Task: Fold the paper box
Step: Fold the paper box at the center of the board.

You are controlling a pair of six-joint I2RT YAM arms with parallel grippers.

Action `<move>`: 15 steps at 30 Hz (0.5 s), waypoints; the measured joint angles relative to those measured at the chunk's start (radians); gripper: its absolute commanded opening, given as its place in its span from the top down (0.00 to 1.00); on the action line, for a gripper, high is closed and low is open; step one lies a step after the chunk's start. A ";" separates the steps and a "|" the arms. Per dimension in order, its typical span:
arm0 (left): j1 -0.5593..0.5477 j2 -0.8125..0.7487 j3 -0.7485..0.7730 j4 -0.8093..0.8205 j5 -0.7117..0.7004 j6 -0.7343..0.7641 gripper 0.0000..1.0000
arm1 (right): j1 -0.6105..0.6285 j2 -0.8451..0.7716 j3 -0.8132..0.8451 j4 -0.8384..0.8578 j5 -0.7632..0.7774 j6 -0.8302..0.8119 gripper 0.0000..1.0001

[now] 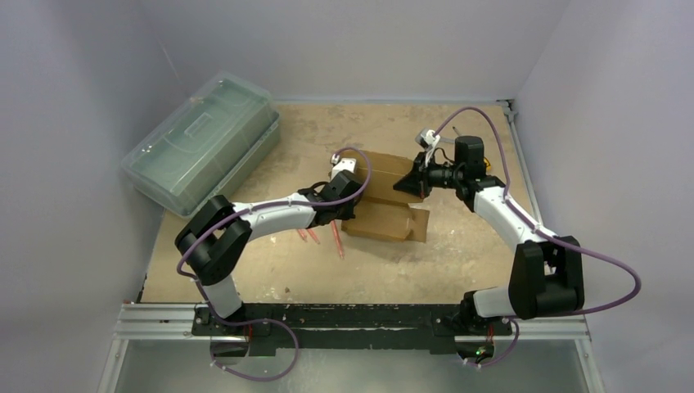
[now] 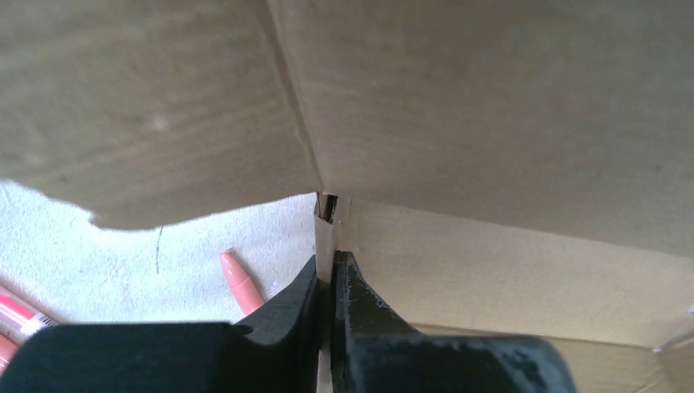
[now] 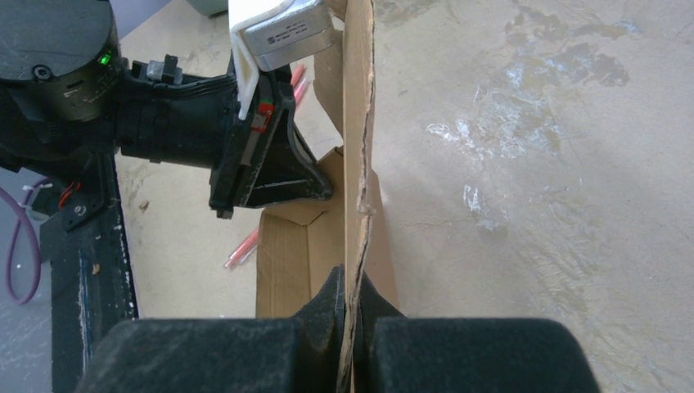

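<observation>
I have the paper box in the middle of the table, between the two arms and well clear of the green plastic case at the far left. The left gripper is pressed together on a thin cardboard edge at a corner of the box. In its wrist view the strip runs up between the black fingers to where two panels meet. The right gripper is likewise clamped on cardboard, pinching the edge of a panel that stands upright and runs away from its camera. So both pincers are pinching the box, one from each side. As for progress, I judge we are partway through and not near the end. The sheet is no longer flat: panels are creased and some are raised. But from above the piece looks loose and open, with a flap sticking out at its near right side, and I see no closed carton. The corner in the left wrist view shows a small gap where the panels join, so I take that seam as not yet seated. What remains, as I read it, is squaring the walls, bringing the loose flaps over and tucking the tabs. A few pink pens lie on the table just beside the box under the left arm, and I'd keep the cardboard off them.
</observation>
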 measured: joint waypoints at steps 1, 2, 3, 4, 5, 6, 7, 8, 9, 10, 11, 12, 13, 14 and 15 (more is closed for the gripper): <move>0.000 0.000 0.002 0.005 0.000 0.000 1.00 | 0.000 0.001 0.000 0.002 0.000 0.000 1.00; -0.002 0.000 0.002 0.005 0.000 0.000 1.00 | 0.000 0.001 0.000 0.005 0.001 0.000 1.00; -0.002 0.002 0.002 0.008 0.000 -0.003 1.00 | -0.001 0.001 0.000 0.005 0.001 0.000 1.00; -0.002 0.005 0.003 0.013 0.001 -0.003 1.00 | -0.002 0.002 0.000 0.005 0.001 0.000 1.00; -0.002 0.009 0.003 0.017 0.000 -0.004 1.00 | -0.002 0.003 0.000 0.005 0.001 0.000 1.00; -0.002 0.011 0.003 0.019 0.000 -0.004 1.00 | -0.002 0.004 0.000 0.005 0.001 0.000 1.00; -0.002 0.011 0.003 0.020 0.000 -0.004 1.00 | -0.002 0.005 0.000 0.005 0.001 0.000 1.00; -0.002 0.011 0.003 0.021 0.001 -0.003 0.97 | -0.002 0.005 0.000 0.005 0.001 0.000 1.00; -0.002 0.011 0.003 0.022 0.002 -0.003 0.91 | -0.002 0.005 0.000 0.005 0.001 0.000 1.00; -0.001 0.011 0.003 0.022 0.004 -0.003 0.83 | -0.002 0.005 0.000 0.005 0.001 0.000 1.00; 0.000 0.011 0.003 0.022 0.007 -0.003 0.76 | -0.002 0.005 0.000 0.005 0.001 0.000 1.00; 0.000 0.011 0.003 0.021 0.008 0.002 0.71 | -0.002 0.005 0.000 0.005 0.001 0.000 1.00; 0.000 0.011 0.003 0.019 0.008 0.005 0.69 | -0.002 0.005 0.000 0.004 0.001 0.000 1.00; 0.000 0.011 0.003 0.017 0.012 0.007 0.68 | -0.002 0.005 0.000 0.004 0.001 0.000 1.00; 0.002 0.010 0.003 0.018 0.016 0.007 0.67 | -0.002 0.005 0.000 0.004 0.002 0.000 1.00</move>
